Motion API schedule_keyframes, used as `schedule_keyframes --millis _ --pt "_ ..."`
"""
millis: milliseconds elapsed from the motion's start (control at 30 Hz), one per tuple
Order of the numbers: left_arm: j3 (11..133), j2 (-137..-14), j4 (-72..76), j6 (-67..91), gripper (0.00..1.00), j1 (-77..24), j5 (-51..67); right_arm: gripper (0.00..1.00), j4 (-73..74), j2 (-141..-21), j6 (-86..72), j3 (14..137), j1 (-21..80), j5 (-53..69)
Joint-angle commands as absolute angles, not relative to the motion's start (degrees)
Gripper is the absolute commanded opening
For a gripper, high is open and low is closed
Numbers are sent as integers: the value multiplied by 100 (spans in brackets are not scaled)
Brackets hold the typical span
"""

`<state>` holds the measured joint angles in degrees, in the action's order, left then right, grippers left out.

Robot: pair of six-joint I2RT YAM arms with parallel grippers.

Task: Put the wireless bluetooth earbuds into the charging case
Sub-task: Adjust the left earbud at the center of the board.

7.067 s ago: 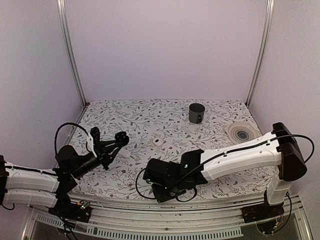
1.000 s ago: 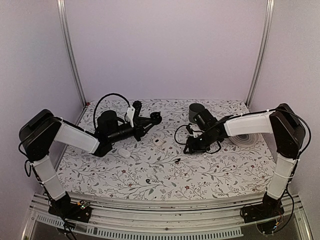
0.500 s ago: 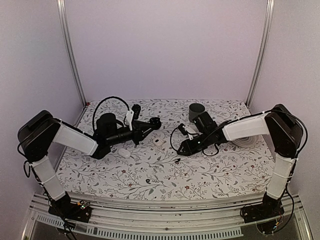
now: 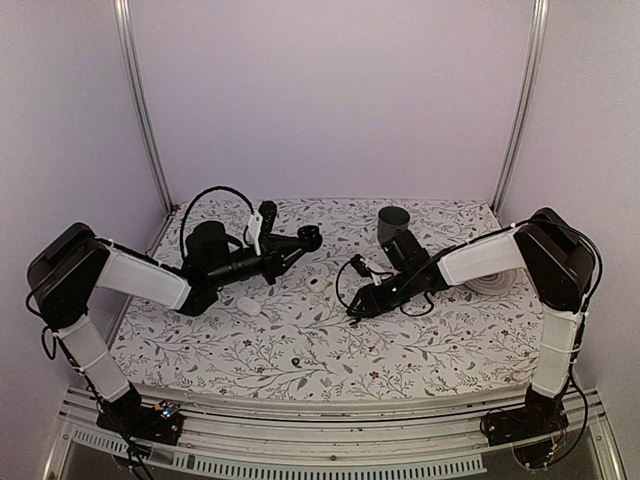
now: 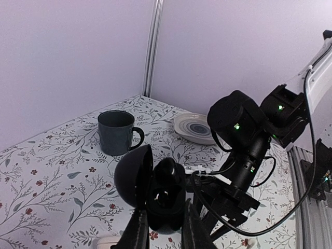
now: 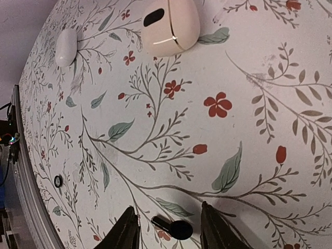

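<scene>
Jaws of the right gripper (image 6: pixel 169 231) stand parted, nothing between them but air and, below, one earbud (image 6: pixel 174 227) lying flat on the flowered worktop (image 6: pixel 249 129). No contact on either side; a gap shows at each end of the bud. How high the tips ride above the cloth: cannot tell.

Position: this earbud lies on the near side of the grey mug (image 4: pixel 393 222), a little to its left.

Key relation: the bud's long axis, thin stem to fat bulb, runs across the gap, pointing from one jaw toward the other, slightly skewed. Closing as they stand, the jaws would likely catch it end to end, a slippery hold on something this small; a wrist turn so they meet its flanks looks safer.

Left gripper (image 5: pixel 163 233): jaws clamped on the lower shell of the charging case (image 5: pixel 165 199), held up off the worktop to the left of the mug, lid swung open, sockets facing the right arm.

Second earbud (image 4: pixel 297 362): well apart from the first, further from the mug toward the near edge, nobody on it.

Right arm is the nearer to the first bud; the left is taken up with the case.
</scene>
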<state>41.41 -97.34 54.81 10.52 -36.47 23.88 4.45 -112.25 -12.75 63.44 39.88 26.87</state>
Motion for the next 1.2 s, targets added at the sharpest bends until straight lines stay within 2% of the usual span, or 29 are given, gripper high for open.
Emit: schedule_keyframes --millis 0,567,867,1167 --pt "4168 -9809 5819 1016 0 -3572 2505 42 156 -11118 -1454 6031 4027 3143" --pt "4090 -9877 5898 1027 0 -3558 2576 41 434 -10767 -1521 5804 4289 2964" --pt "4055 -9858 5916 1037 0 -3551 2619 33 330 -10654 -1328 5666 4408 1721" --pt "3965 -9796 5913 1054 0 -3535 2594 34 35 -10092 -1386 5265 5082 350"
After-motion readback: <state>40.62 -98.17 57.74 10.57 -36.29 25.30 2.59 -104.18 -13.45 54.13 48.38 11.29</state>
